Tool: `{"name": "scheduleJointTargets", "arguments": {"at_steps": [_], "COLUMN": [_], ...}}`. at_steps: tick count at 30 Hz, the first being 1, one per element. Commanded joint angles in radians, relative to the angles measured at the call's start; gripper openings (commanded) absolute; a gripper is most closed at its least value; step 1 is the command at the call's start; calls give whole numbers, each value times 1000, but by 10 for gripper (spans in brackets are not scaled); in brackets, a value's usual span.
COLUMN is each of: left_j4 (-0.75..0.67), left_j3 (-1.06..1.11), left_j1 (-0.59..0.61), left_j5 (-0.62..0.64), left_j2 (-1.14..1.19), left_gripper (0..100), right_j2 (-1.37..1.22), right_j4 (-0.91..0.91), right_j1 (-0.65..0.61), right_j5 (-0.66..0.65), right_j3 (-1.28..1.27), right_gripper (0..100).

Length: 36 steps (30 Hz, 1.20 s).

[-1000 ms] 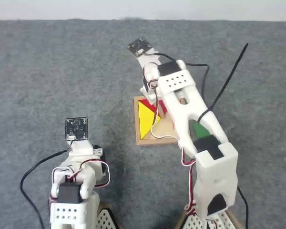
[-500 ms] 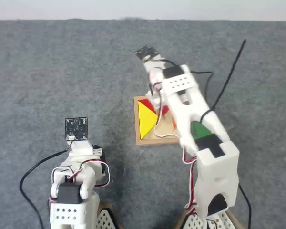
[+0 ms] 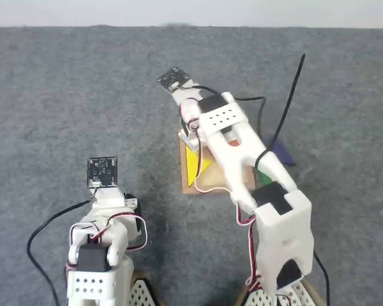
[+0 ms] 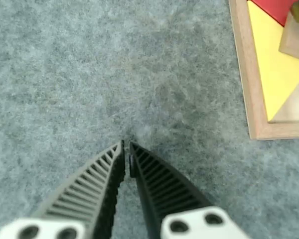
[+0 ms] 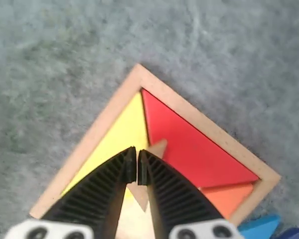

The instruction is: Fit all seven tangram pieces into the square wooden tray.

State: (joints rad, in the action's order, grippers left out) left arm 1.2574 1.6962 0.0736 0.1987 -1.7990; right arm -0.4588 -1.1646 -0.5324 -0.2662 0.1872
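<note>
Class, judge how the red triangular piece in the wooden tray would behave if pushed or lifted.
The flat red triangular piece looks rigid, so probably won't bend, roll or tip. Pushed, it likely jams against the wooden tray's rim and the yellow triangular piece.

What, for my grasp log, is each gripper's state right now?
Left gripper: shut, holding nothing.
Right gripper: shut, holding nothing, over the tray.

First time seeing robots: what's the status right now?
Left gripper shut over carpet. Right gripper shut above tray. Yellow, red, orange pieces seated. Blue piece outside.
</note>
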Motion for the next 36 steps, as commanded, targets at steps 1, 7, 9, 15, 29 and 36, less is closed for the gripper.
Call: {"name": "scheduleJointTargets", "arguments": {"at_steps": [1, 7, 9, 15, 29, 36], "left_j4": [5, 5, 5, 5, 5, 5], "left_j3": [-13, -13, -13, -13, -13, -13], "left_j1": [6, 6, 6, 6, 6, 6], "left_j5": [-15, -15, -15, -15, -15, -15], "left_j2": [-20, -20, -20, -20, -20, -20], "left_gripper": [14, 14, 14, 14, 14, 14], "right_j2": [22, -25, -53, -76, -27, -8], "right_j4": [36, 44, 53, 65, 65, 38], "right_j1": [-59, -88, -64, 36, 79, 147], "right_j5": [14, 12, 12, 14, 52, 46], "right_j3": [12, -8, -11, -9, -14, -15], "right_gripper": [7, 7, 7, 7, 7, 7]}}
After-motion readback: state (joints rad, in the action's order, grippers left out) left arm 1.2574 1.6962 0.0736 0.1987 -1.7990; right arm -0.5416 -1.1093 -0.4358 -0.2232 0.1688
